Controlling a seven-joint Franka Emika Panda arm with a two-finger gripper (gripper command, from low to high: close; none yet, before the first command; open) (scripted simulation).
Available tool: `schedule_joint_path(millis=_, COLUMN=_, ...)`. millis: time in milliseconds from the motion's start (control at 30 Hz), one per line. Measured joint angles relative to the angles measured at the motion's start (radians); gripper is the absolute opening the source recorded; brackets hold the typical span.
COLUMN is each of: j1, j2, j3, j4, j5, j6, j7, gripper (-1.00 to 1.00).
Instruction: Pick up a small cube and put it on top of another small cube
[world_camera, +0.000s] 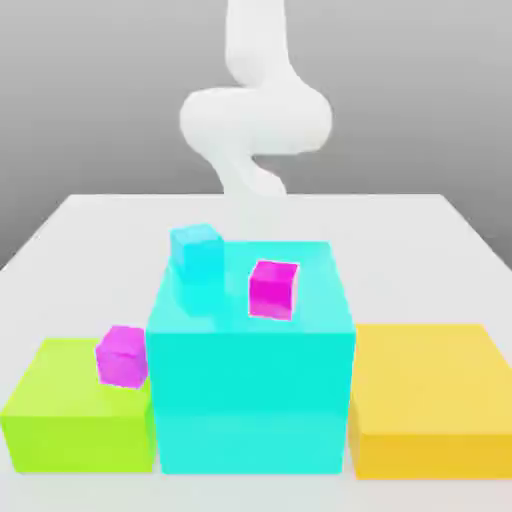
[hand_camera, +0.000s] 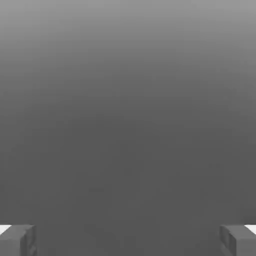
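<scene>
A small cyan cube (world_camera: 197, 252) rests on top of the big cyan block (world_camera: 252, 390), toward its back and the exterior view's left. A small magenta cube (world_camera: 273, 289) stands on the same block, nearer the middle. Another small magenta cube (world_camera: 123, 355) sits on the green block (world_camera: 75, 420), right beside the cyan block's side. The white arm (world_camera: 255, 110) rises behind the blocks at the table's far side. In the hand view my gripper (hand_camera: 128, 240) is open, its two grey fingertips (hand_camera: 17, 240) far apart with nothing between them, facing plain grey background.
A yellow block (world_camera: 430, 400) stands against the cyan block on the exterior view's right. All three big blocks stand in a row on the white table (world_camera: 420, 230), which stretches back to the arm's base.
</scene>
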Motion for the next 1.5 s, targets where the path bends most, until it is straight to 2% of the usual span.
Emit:
schedule_joint_path(millis=333, j1=-0.058, j2=0.367, j3=-0.105, j4=0.082, j5=0.029, j6=0.059, j7=0.003, gripper=0.00)
schedule_joint_path(millis=633, j1=-0.135, j2=0.695, j3=-0.193, j4=0.154, j5=0.100, j6=0.110, j7=-0.026, gripper=0.00)
schedule_joint_path(millis=1067, j1=-0.292, j2=1.173, j3=-0.237, j4=0.260, j5=0.208, j6=0.180, j7=-0.070, gripper=0.00)
schedule_joint_path(millis=1200, j1=-0.336, j2=1.318, j3=-0.212, j4=0.294, j5=0.246, j6=0.256, j7=-0.093, gripper=0.00)
schedule_joint_path(millis=1233, j1=-0.344, j2=1.351, j3=-0.202, j4=0.302, j5=0.256, j6=0.280, j7=-0.100, gripper=-1.00)
schedule_joint_path(millis=1500, j1=-0.343, j2=1.335, j3=-0.205, j4=0.298, j5=0.251, j6=0.267, j7=-0.096, gripper=-1.00)
